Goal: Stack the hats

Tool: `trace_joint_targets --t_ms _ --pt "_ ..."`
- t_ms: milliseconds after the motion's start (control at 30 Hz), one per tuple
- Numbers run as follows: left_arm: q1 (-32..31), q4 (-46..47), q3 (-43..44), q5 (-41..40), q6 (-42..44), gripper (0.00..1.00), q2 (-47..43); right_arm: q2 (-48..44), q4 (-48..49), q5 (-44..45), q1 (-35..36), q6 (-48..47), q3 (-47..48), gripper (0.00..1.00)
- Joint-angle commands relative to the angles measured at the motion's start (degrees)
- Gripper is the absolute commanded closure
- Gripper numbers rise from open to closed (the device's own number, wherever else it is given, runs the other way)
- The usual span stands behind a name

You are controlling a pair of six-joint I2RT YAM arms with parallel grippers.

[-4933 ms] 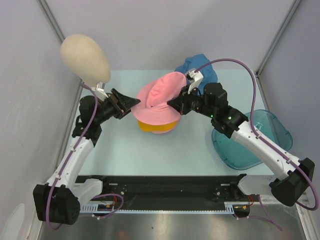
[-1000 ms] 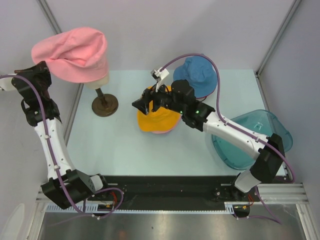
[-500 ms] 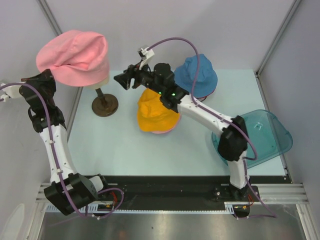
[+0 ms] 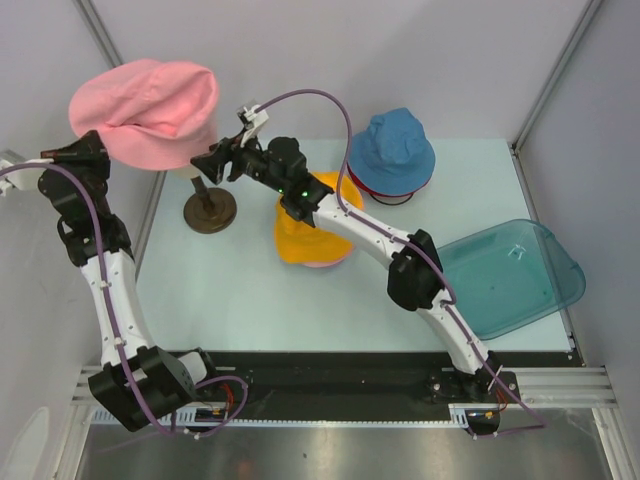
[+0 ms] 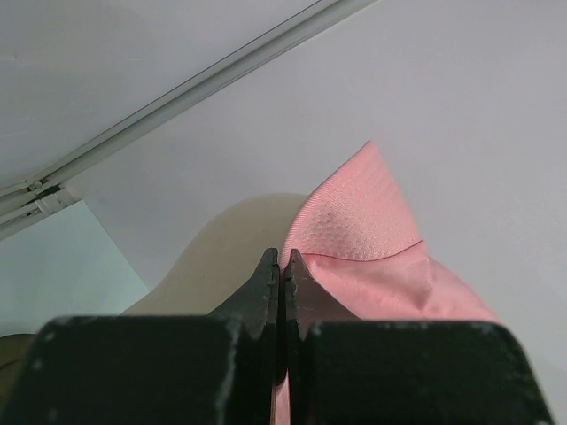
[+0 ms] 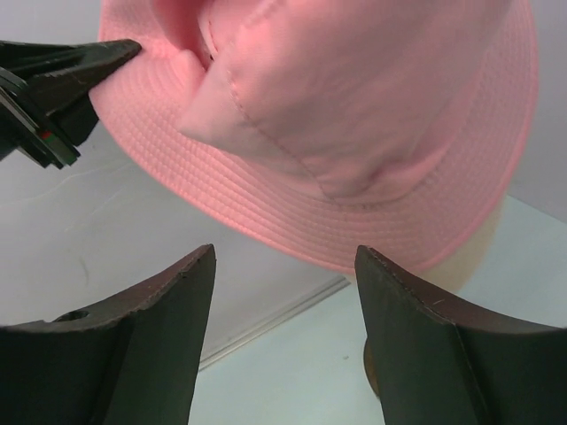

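Note:
A pink hat (image 4: 145,105) sits over the beige mannequin head at the back left. My left gripper (image 4: 98,150) is shut on its left brim; in the left wrist view the pinched pink fabric (image 5: 372,239) shows beside the closed tips (image 5: 279,257). My right gripper (image 4: 200,163) stands open just right of the head, below the hat's brim (image 6: 354,212), nothing between its fingers (image 6: 283,257). An orange hat (image 4: 315,225) lies mid-table on a pink-edged pile. A blue hat (image 4: 392,150) rests on a red one (image 4: 385,196) at the back.
The mannequin's brown round base (image 4: 210,211) stands on the table's left. A translucent teal tray (image 4: 505,275) hangs over the right edge. Grey walls and frame posts close in the back and sides.
My right arm has swung left from above the orange hat to beside the mannequin head, gripper now open. The left gripper has shut on the pink hat and carried it up and to the left.

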Motion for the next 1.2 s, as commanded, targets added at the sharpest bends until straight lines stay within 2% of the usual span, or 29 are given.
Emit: trace_joint_targets --t_ms 0,233,567,700,833,1167 --pt "0.44 1.55 2.9 -0.49 1.96 1.0 -0.17 -0.08 4.39 0.39 -0.02 0.6 3.93 0.3" --pt "0.62 -1.71 7.13 -3.04 -1.02 1.0 2.64 -1.05 6.14 1.27 -0.2 1.48 -0.56 0.29" --pt "0.53 -1.53 9.06 -2.95 -0.67 1.0 5.54 3.07 4.39 6.19 -0.99 0.25 3.04 0.27" --pt "0.53 -1.36 8.89 -2.78 -0.06 1.0 5.98 5.1 3.77 5.58 -1.17 -0.1 4.27 0.27" --pt "0.62 -1.53 8.54 -2.34 -0.14 0.95 5.54 7.82 4.12 5.66 -1.43 1.04 7.87 0.27" --pt "0.53 -2.41 8.01 -1.37 -0.5 0.94 5.54 10.73 12.11 6.11 -2.66 5.61 10.43 0.33"
